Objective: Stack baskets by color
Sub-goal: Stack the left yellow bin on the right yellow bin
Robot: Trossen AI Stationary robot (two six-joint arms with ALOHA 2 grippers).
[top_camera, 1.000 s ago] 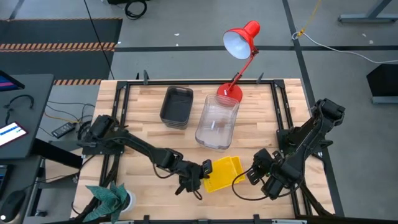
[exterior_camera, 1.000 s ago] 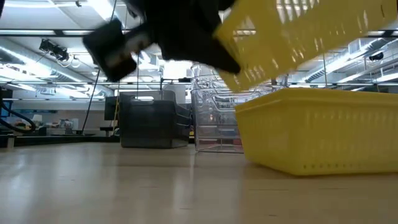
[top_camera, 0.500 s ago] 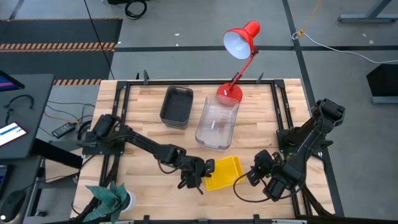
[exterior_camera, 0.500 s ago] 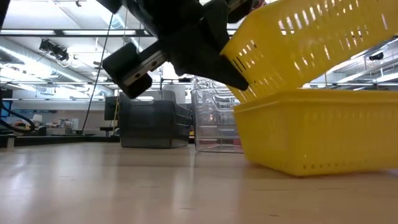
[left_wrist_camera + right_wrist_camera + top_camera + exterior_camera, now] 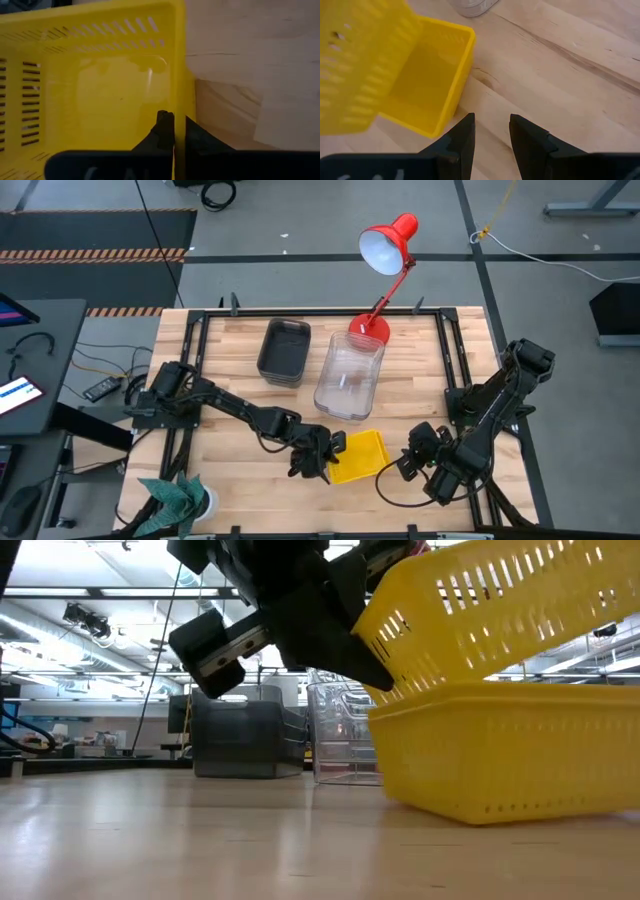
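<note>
1. Two yellow baskets are meeting at the lower centre of the high view: the left gripper (image 5: 322, 455), jaws pinched together on the side wall of the raised yellow basket (image 5: 500, 610), is lowering it onto the lower yellow basket (image 5: 500, 760) resting on the table (image 5: 230, 380).
2. Compared with a second ago, the held basket is sitting lower and further over its partner, its near edge now touching the lower rim; nesting looks close but not finished.
3. Tilted, the held basket is pointing its open side up, its far end still riding high toward the upper right of the low view.
4. Seen from above, its long axis is running roughly left to right across the frame.
5. Waiting just right of the yellow pair, the right gripper (image 5: 491, 131) is holding its fingers apart over bare wood, empty.
6. Grey baskets (image 5: 284, 351) and clear baskets (image 5: 349, 377) are standing stacked at upper centre, beside a red lamp (image 5: 388, 243).
</note>
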